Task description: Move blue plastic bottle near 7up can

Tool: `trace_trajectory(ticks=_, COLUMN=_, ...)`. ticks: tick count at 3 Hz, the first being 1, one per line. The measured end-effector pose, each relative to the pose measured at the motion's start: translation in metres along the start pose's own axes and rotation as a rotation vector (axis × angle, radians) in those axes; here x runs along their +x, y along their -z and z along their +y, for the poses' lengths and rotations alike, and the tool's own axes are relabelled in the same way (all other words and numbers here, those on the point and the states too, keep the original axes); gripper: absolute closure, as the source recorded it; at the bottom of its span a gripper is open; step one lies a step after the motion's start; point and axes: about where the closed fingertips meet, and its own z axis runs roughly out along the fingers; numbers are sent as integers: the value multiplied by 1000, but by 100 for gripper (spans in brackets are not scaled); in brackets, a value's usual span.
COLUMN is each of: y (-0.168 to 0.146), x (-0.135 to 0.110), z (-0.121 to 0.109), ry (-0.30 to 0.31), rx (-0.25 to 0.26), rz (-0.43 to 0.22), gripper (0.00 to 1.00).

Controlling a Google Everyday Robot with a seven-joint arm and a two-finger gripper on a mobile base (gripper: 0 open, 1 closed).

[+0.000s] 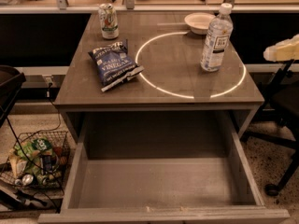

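The blue plastic bottle (pixel 216 37) is clear with a white cap and a white label. It stands upright on the right side of the grey table (pixel 163 87), inside a white ring marking. The 7up can (pixel 108 21) stands upright at the table's far left corner, well apart from the bottle. My gripper (pixel 281 49) shows as a pale cream shape at the right edge of the view, beyond the table's right side and to the right of the bottle, touching nothing.
A dark blue chip bag (pixel 114 65) lies on the left half of the table, in front of the can. A white bowl (pixel 199 22) sits at the back, just left of the bottle. An open drawer (pixel 159 185) juts out below. A wire basket (pixel 35 160) stands on the floor at left, a chair (pixel 280 125) at right.
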Motion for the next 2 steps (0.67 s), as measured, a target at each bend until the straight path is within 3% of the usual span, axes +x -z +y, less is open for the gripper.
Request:
trace_trajectory(ticks=1, y=-5, x=1, z=-2, ry=-36, rx=26, rz=-41, gripper=0)
trace_trajectory(ticks=2, y=-28, x=7, z=-14, ry=-118, rx=68, rz=-138, gripper=0)
